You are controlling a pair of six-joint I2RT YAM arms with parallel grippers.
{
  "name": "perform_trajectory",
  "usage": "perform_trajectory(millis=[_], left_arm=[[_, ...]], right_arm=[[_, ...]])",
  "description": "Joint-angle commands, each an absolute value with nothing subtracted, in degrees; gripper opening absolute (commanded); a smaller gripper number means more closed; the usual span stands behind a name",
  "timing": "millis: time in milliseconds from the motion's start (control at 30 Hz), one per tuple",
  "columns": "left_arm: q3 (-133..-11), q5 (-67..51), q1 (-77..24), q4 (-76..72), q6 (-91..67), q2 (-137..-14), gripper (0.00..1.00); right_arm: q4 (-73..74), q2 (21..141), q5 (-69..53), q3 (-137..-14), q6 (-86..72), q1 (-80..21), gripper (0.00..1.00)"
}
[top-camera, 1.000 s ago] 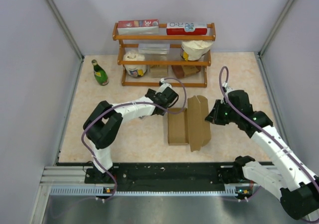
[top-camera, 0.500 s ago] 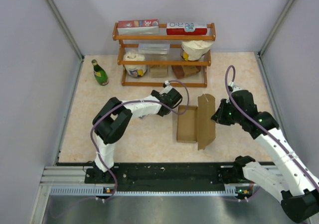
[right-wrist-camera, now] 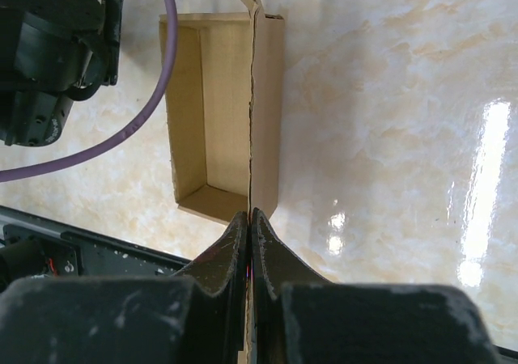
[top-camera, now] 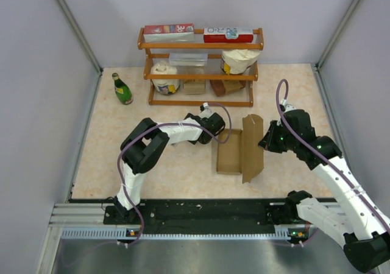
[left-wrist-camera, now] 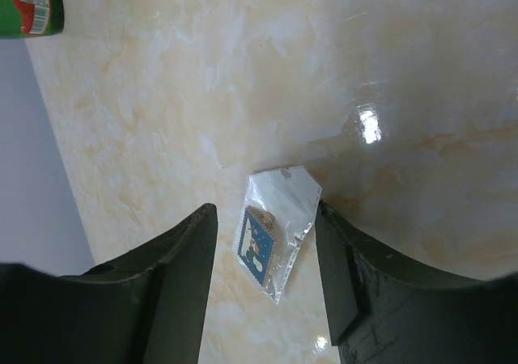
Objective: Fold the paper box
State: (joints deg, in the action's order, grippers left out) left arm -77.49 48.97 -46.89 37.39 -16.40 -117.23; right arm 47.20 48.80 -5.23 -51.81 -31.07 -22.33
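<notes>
Table (top-camera: 122, 155): pale marbled top, glossy. A wooden rack (top-camera: 201, 45) stands at the far edge, centre. The green bottle (top-camera: 122, 89) is upright, left of the rack and apart from it. The paper box (top-camera: 230, 155) sits in front of the rack's right half, tray open upward, one panel raised. A small clear bag (left-wrist-camera: 275, 233) lies flat; its place relative to the rack is unclear.

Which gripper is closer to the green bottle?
Left. The left gripper is between the bottle and the cardboard box; the right gripper is past the box, pinching its raised flap.
</notes>
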Motion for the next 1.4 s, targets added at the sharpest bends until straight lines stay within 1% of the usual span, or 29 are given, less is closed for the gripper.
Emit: perform_trajectory(millis=[0, 133, 233, 433, 667, 867, 1000, 1133, 1367], left_arm=[[-78.57, 51.24, -46.85, 39.64, -17.23, -119.71, 0.56], [-79.36, 52.20, -46.85, 39.64, -16.61, -120.93, 0.52], [-80.24, 52.73, -46.85, 39.90, -16.09, -121.99, 0.47], [-80.60, 53.26, -46.85, 39.90, -15.03, -122.78, 0.28], [-80.25, 54.58, -46.76, 39.90, -14.68, -123.22, 0.00], [-78.75, 54.76, -46.84, 39.64, -15.47, -120.16, 0.00], [-77.61, 55.46, -46.93, 39.55, -16.35, -113.57, 0.00], [-77.08, 55.55, -47.55, 39.37, -16.52, -104.52, 0.00], [-77.08, 53.53, -52.72, 39.11, -15.30, -93.70, 0.00]], right_arm=[[46.49, 48.16, -5.80, -54.58, -30.85, -21.97, 0.00], [46.32, 48.25, -6.50, -54.58, -30.67, -21.88, 0.00], [46.23, 48.17, -6.77, -54.58, -30.59, -21.88, 0.00], [46.14, 47.73, -6.94, -54.41, -30.41, -21.88, 0.00], [46.14, 47.55, -7.21, -54.23, -30.41, -21.88, 0.00], [46.05, 47.46, -7.47, -54.14, -30.32, -21.97, 0.00], [45.88, 47.55, -7.56, -54.05, -30.50, -21.88, 0.00], [45.53, 47.81, -7.65, -53.79, -30.41, -21.88, 0.00], [44.47, 49.04, -8.61, -53.17, -29.80, -21.97, 0.00]])
